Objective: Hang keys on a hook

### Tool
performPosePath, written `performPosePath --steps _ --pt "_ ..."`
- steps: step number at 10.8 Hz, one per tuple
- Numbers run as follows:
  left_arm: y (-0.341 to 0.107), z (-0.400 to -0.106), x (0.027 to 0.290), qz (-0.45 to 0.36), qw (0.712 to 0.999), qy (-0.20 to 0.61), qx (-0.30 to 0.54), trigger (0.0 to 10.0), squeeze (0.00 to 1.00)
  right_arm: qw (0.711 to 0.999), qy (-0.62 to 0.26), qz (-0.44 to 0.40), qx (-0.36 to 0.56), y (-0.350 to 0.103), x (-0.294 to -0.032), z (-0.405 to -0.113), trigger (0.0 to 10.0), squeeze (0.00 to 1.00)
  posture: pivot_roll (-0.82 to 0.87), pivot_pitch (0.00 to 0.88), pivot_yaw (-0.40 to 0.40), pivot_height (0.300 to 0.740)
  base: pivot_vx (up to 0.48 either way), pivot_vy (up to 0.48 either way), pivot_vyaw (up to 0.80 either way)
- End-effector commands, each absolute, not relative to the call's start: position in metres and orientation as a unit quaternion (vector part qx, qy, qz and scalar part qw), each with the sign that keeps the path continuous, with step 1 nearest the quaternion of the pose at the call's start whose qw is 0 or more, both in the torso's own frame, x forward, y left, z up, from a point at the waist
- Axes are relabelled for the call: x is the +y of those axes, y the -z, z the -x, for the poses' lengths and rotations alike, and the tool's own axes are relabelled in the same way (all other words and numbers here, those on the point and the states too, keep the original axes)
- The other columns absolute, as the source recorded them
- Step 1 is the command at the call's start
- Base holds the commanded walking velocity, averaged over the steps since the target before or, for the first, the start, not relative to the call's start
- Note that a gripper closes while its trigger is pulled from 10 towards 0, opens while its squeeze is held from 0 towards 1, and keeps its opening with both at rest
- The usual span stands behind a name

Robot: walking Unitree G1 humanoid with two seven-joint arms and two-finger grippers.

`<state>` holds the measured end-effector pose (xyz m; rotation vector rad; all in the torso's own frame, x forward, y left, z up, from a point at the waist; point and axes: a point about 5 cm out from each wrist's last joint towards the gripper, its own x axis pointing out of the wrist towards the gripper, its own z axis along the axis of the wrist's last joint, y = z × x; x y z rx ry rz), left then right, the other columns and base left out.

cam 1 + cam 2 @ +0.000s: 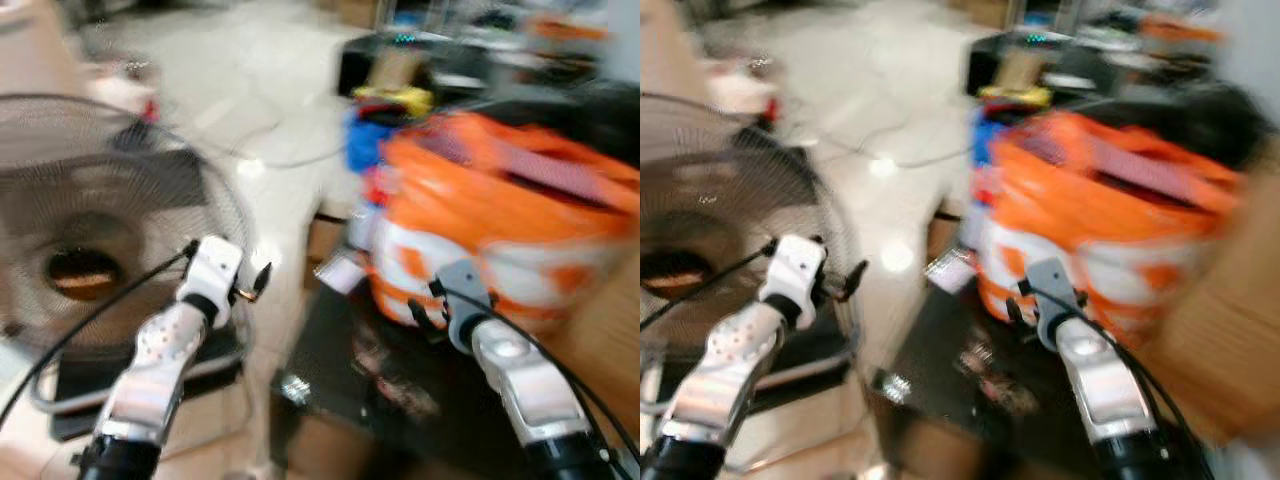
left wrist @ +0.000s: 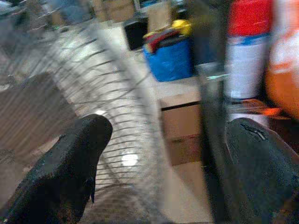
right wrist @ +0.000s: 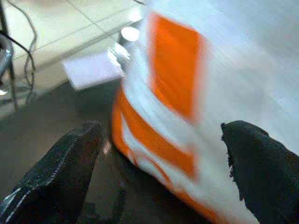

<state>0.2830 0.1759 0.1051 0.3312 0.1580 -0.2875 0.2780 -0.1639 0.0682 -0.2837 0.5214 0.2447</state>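
The whole picture is blurred by motion. My left gripper (image 1: 255, 283) is raised beside a standing fan (image 1: 90, 250), and in the left wrist view its fingers (image 2: 70, 168) stand wide apart with nothing between them. My right gripper (image 1: 425, 305) hovers over a dark low table (image 1: 320, 400), close to an orange-and-white bag (image 1: 500, 220). In the right wrist view this gripper (image 3: 163, 158) is open, with the bag's side (image 3: 177, 79) just beyond its fingers. A small blurred pinkish cluster (image 1: 395, 375) lies on the dark table; I cannot tell what it is.
The fan's wire cage stands at the left on a dark base (image 1: 150, 385). A blue container (image 1: 365, 145) with yellow things on top and a cardboard box (image 1: 325, 240) lie behind the table, and a white card (image 1: 340, 272) lies at its far left edge. Pale tiled floor (image 1: 230, 90) with cables stretches ahead.
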Motion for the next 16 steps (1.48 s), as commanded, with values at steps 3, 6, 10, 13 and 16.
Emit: performPosePath --steps 3,6,10,13,16 --pt "-0.1 -0.282 0.166 -0.171 0.959 0.198 0.104 10.0 0.0 0.925 -0.149 0.177 0.302 -0.063 -0.177 -0.277 10.0 0.0 0.01 0.0 -0.092 0.74 0.0 0.0 0.0" --pt "-0.082 -0.269 0.161 -0.176 0.936 0.26 0.16 10.0 0.0 0.879 -0.217 0.221 0.362 -0.054 -0.179 -0.271 10.0 0.0 -0.03 0.0 -0.101 0.74 0.0 0.0 0.0" --pt "-0.067 -0.245 0.154 -0.167 0.904 0.332 0.213 10.0 0.0 0.807 -0.299 0.295 0.414 -0.026 -0.171 -0.27 10.0 0.0 -0.08 0.0 -0.093 0.74 0.0 0.0 0.0" --pt "-0.072 -0.239 0.152 -0.151 0.898 0.353 0.214 10.0 0.0 0.831 -0.281 0.247 0.411 -0.01 -0.153 -0.283 9.5 0.0 -0.08 0.0 -0.11 0.74 0.0 0.0 0.0" --pt "-0.075 -0.227 0.158 -0.152 0.885 0.374 0.233 10.0 0.0 0.825 -0.28 0.247 0.425 0.006 -0.143 -0.28 1.7 0.0 -0.05 0.0 -0.121 0.74 0.0 0.0 0.0"
